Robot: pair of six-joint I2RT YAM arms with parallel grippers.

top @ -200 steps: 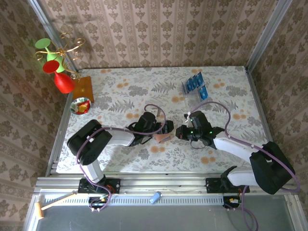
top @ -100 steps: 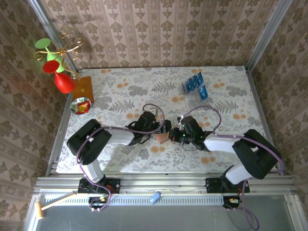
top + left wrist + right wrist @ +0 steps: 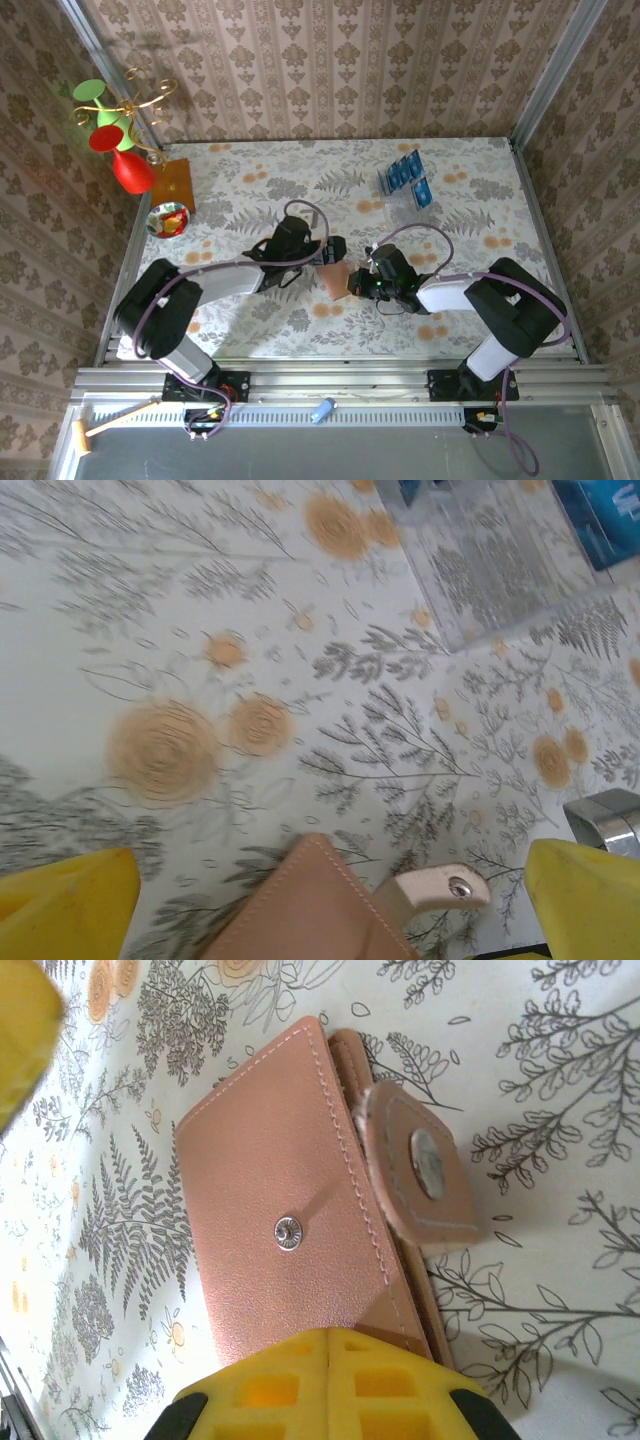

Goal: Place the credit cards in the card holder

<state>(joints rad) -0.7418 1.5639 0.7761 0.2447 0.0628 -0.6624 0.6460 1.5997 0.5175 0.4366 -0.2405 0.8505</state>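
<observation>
The card holder (image 3: pixel 337 282) is a salmon-brown wallet lying closed on the floral table, its snap tab (image 3: pixel 425 1165) folded open beside it. My right gripper (image 3: pixel 330 1338) is shut, its yellow fingertips pressed together on the wallet's (image 3: pixel 285 1230) near edge, gripping nothing. My left gripper (image 3: pixel 333 250) hovers open just beyond the wallet; one corner of the wallet (image 3: pixel 320 910) lies between its yellow fingers (image 3: pixel 60 900). The blue credit cards (image 3: pixel 403 172) stand in a clear rack at the back right, with one more card (image 3: pixel 421 192) beside it. A blue card (image 3: pixel 605 520) also shows in the left wrist view.
The clear plastic rack (image 3: pixel 490 560) sits on the table ahead of the left gripper. A wooden board (image 3: pixel 172 186), a small bowl (image 3: pixel 166 220) and a red and green ornament stand (image 3: pixel 115 140) occupy the far left corner. Metal frame rails edge the table.
My right gripper has slid left onto the wallet. My left gripper has drawn back off the wallet toward the table's far side, and its arm has stretched out.
</observation>
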